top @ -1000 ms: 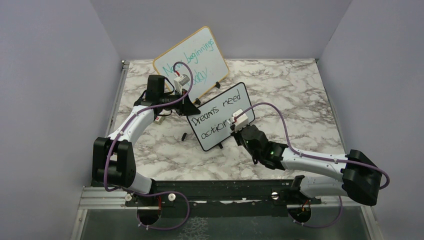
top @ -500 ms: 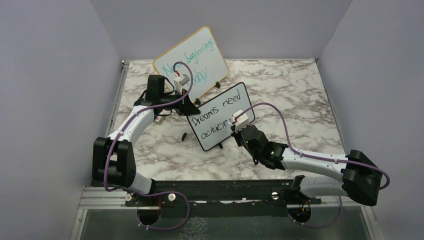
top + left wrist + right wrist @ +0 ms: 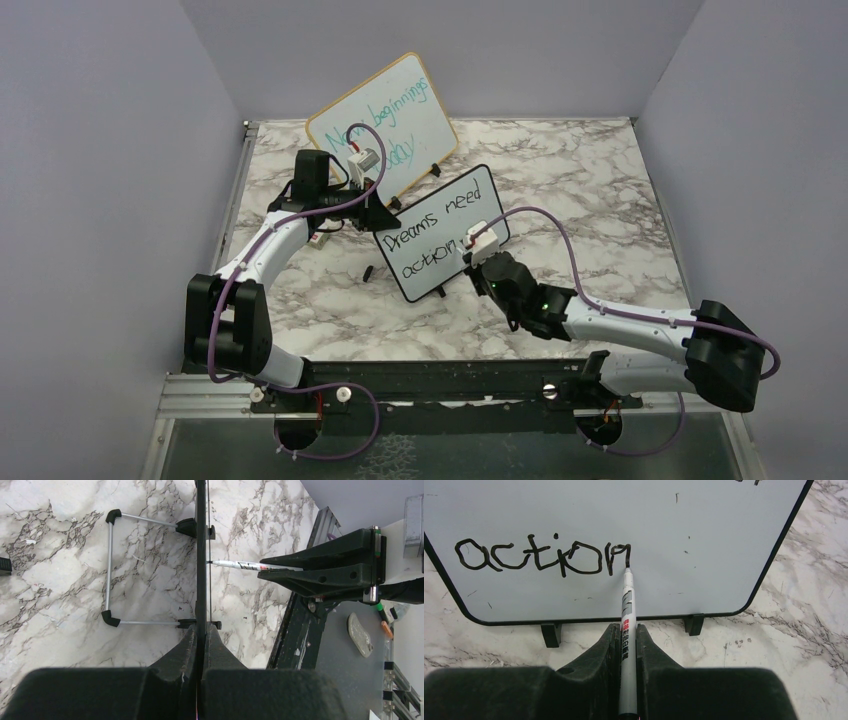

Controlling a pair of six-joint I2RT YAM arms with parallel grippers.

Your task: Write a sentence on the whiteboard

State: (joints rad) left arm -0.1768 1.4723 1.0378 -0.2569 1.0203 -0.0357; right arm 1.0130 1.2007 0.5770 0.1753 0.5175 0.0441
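Hardly anything has shifted in the last second: the right arm's wrist has crept a touch to the right along the lower line of writing, and the left arm has not budged. The whiteboard [image 3: 440, 225] stands tilted near the middle of the marble table [image 3: 580, 190], just in front of the larger board [image 3: 400, 115] with the teal handwriting, and it sits between the two arms. The left pincer [image 3: 201, 635] is closed tight on the whiteboard's left edge. Its own camera sees the board edge-on as a thin black line running up from between the fingers, with the wire stand [image 3: 112, 570] propping it from behind. The right pincer [image 3: 626, 640] is clamped around a marker [image 3: 627, 610] — white barrel, red print, pointing straight ahead — whose black tip touches the board at the foot of the last stroke of the "n". The sentence [image 3: 430, 235] reads "Dreams need" on the upper line and "action" on the lower, all in black. Below that word the board's rounded bottom edge and two little black feet rest on the table. A small dark object [image 3: 369, 271] lies on the marble near the board's lower left corner — too small to tell what it is.
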